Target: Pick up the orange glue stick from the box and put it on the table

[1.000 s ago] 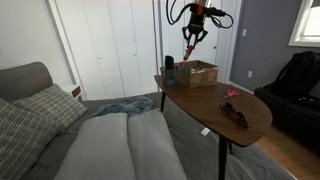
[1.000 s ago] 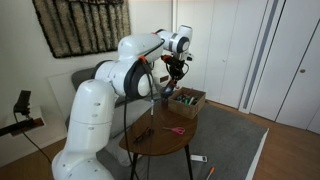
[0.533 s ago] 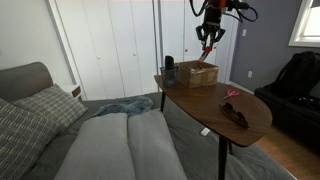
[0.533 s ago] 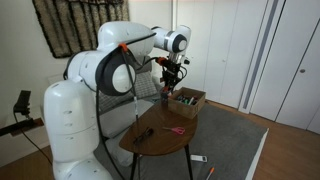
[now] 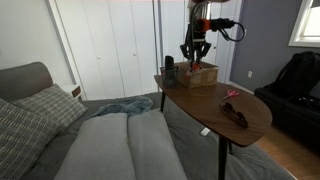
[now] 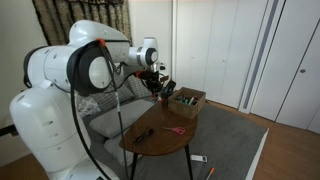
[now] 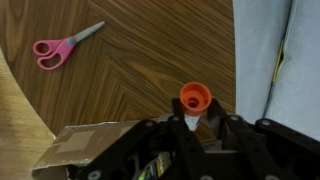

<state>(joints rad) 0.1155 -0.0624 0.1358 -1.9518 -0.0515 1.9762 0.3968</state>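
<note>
Jaws tight on one orange glue stick (image 7: pixel 195 98)

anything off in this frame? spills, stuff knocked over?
Nothing spilled or damaged. The scissors lie flat on the table, and the box sits upright. Only oddities: a small white item and an orange pen lie on the floor by the table. The gripper appears to hold the orange glue stick.

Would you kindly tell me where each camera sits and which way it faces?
An exterior view: over the couch, facing the table; only the arm and gripper show.
An exterior view: beside the robot's white body, facing the box.
Wrist view: looks down past the gripper at the orange glue stick and scissors.
All share the table.
</note>
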